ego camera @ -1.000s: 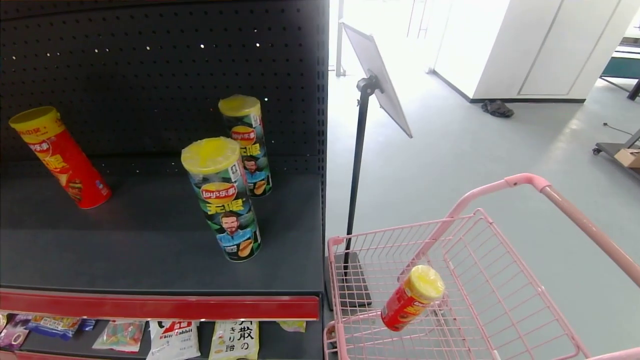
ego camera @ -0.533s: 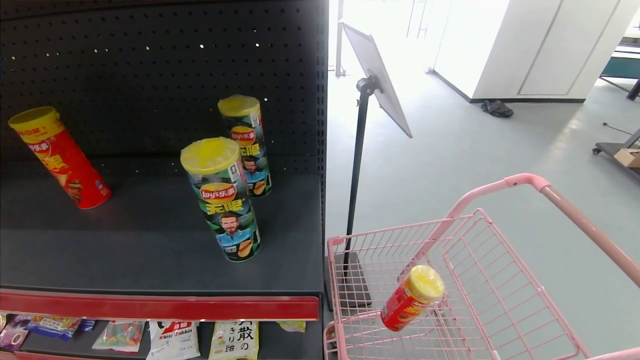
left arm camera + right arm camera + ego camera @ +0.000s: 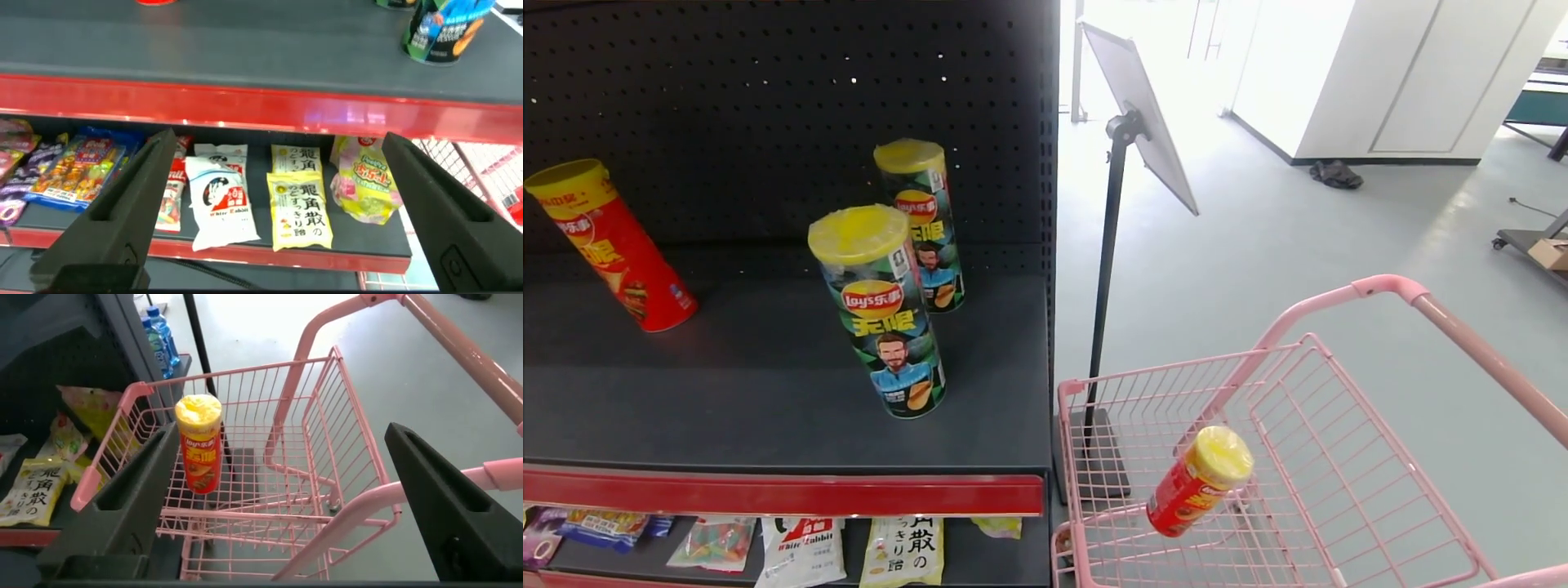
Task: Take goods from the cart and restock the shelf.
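Observation:
A red chip can with a yellow lid (image 3: 1199, 482) leans upright inside the pink wire cart (image 3: 1282, 359) at the lower right. On the dark shelf (image 3: 727, 384) stand two green chip cans (image 3: 878, 310) (image 3: 920, 222) and a tilted red can (image 3: 609, 245) at the far left. My right gripper (image 3: 282, 429) hangs open above the cart (image 3: 335, 416), with the red can (image 3: 200, 443) below its fingers and apart from them. My left gripper (image 3: 278, 139) is open in front of the shelf's red edge strip (image 3: 245, 110), holding nothing.
Snack bags (image 3: 800, 551) (image 3: 298, 204) lie on the lower shelf. A black sign stand (image 3: 1107, 269) rises between the shelf and the cart. Water bottles (image 3: 159, 335) stand on a dark shelf near its pole. Open floor lies to the right.
The head camera has shifted a little, so the whole picture moved. The cans, the cart and the shelf goods keep their places.

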Available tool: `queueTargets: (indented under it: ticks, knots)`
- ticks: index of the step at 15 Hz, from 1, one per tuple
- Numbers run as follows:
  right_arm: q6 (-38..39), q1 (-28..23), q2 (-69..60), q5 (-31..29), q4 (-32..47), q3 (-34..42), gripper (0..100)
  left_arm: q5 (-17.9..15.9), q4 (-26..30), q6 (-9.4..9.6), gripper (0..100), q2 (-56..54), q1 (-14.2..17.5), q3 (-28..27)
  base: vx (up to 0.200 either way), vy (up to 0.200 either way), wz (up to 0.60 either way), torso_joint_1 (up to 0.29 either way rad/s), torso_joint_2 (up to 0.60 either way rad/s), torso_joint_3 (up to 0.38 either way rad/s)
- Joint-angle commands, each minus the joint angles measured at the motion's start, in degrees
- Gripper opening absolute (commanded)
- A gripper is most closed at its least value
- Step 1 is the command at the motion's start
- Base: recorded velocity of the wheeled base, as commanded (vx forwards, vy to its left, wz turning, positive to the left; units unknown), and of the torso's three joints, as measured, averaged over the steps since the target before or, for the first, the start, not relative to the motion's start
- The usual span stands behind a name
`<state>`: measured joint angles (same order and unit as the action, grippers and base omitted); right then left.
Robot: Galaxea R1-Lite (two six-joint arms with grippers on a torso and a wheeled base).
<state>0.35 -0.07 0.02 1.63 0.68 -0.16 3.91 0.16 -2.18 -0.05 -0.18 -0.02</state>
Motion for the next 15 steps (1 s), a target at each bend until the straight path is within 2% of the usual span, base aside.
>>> queueTargets:
  ticks: [1,10,15]
  knots:
    - [0.0,-0.01,0.06,0.04,0.02,-0.02,100,0.04,-0.07,-0.02,100,0.05,0.01,0.02,0.0,0.0,0.0,-0.134,0.35,0.183]
    - [0.09,-0.01,0.06,0.04,0.02,-0.02,100,0.04,0.02,-0.1,100,0.05,0.01,0.02,0.0,0.0,0.0,-0.146,0.37,0.211]
    - [0.09,-0.01,0.06,0.04,0.02,-0.02,100,0.04,0.02,-0.1,100,0.05,0.01,0.02,0.0,0.0,0.0,-0.2,0.5,0.305]
